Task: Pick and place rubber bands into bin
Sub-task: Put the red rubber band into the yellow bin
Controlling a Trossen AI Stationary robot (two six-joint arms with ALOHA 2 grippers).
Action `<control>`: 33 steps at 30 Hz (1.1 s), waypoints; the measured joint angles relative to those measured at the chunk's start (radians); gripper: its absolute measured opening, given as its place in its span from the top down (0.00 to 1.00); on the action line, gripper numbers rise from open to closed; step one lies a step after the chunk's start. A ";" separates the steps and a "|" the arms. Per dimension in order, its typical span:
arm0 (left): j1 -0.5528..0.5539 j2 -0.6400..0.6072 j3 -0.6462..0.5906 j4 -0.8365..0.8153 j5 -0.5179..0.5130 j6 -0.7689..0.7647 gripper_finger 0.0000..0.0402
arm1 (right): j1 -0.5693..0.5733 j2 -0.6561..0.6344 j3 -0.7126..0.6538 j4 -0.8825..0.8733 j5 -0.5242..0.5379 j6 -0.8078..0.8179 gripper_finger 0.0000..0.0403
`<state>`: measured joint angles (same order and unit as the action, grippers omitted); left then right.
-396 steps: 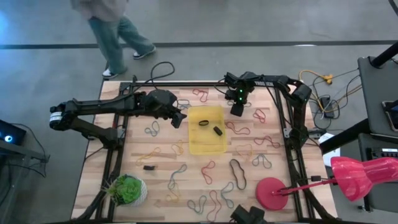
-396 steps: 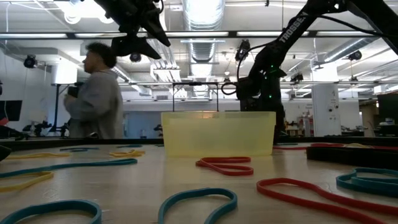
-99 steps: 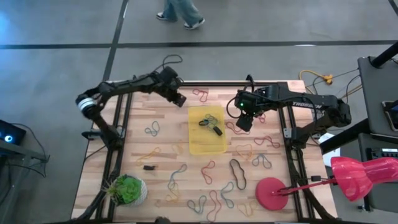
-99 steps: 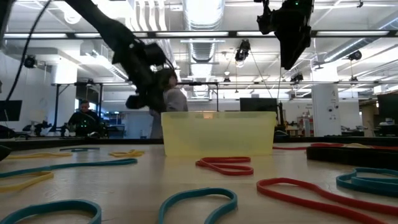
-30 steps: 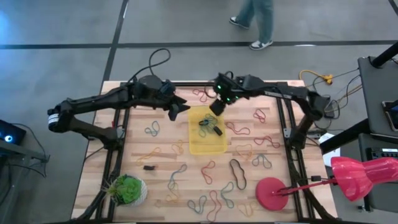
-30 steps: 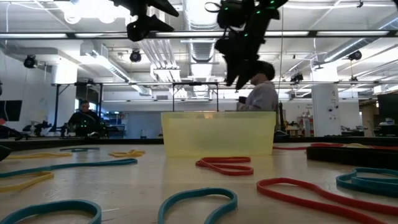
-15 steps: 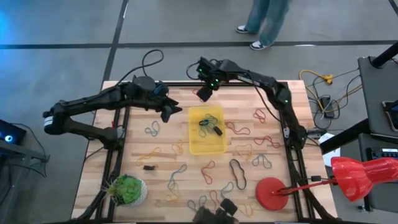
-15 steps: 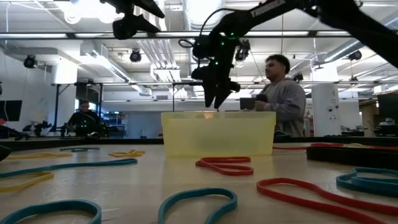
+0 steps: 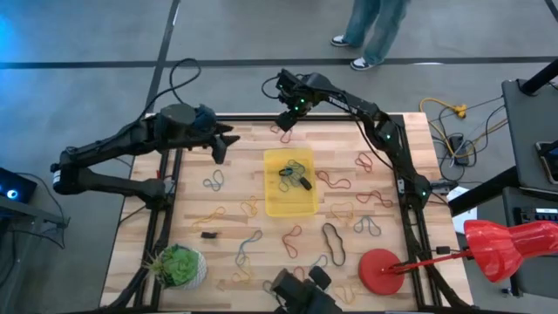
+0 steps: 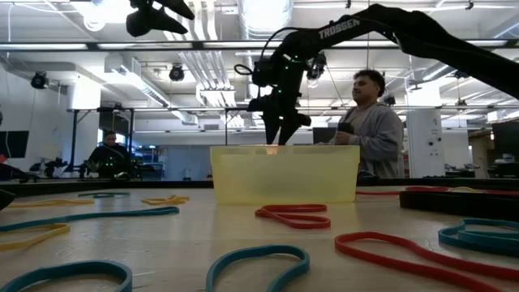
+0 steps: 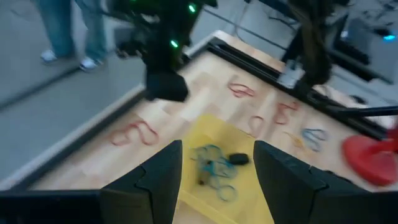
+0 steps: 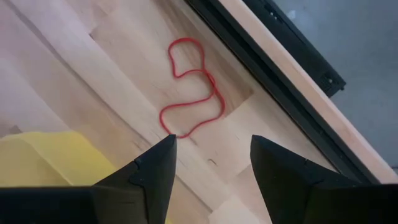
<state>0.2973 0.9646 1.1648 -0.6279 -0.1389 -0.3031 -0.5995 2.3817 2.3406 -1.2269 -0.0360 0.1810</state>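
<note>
**Two arms up in the air, one red band under the fingers**

Some things are hard to see. The person [image 9: 377, 26] past the far edge of the table is cut off at the top of the high view, so only legs and shoes show. In the low view the yellow wall of the bin [image 10: 285, 173] hides what lies inside it. A dark thing [image 9: 300, 293] at the near edge of the table is cut off too, and I cannot tell what it is.

The right gripper [image 9: 285, 121] hangs over the far edge of the table, with its fingers [image 12: 146, 175] apart and nothing between them. A red rubber band [image 12: 191, 87] lies on the wood just ahead of the fingertips, next to the black frame rail [image 12: 267, 56].

The left gripper [image 9: 219, 150] is up off the table, fingers [image 11: 155, 180] apart and empty. Ahead of them sits the bin with a few bands [image 11: 211, 168] and a small dark thing [image 11: 237, 159] in it.

The table [image 9: 227, 235] is pale wood. Rubber bands [image 9: 296, 235] of many colours lie all over it. A green plant ball [image 9: 179, 266] and a round red disc [image 9: 379, 271] sit near its front corners.

The room behind has bright ceiling lights [image 10: 122, 12] and another person [image 10: 106, 156] sitting far off.
</note>
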 joint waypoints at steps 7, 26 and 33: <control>0.042 0.042 0.000 0.111 -0.085 0.022 0.54 | 0.000 0.002 0.002 0.018 -0.001 -0.050 0.52; 0.175 0.195 0.033 0.191 -0.076 0.017 0.55 | -0.101 0.093 -0.005 0.133 -0.076 0.067 0.52; 0.192 0.192 0.032 0.200 -0.075 0.031 0.55 | -0.095 0.099 -0.005 0.158 -0.078 0.089 0.52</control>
<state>0.4896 1.1564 1.1969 -0.4274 -0.2141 -0.2726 -0.6941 2.4809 2.3356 -1.0692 -0.1138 0.2697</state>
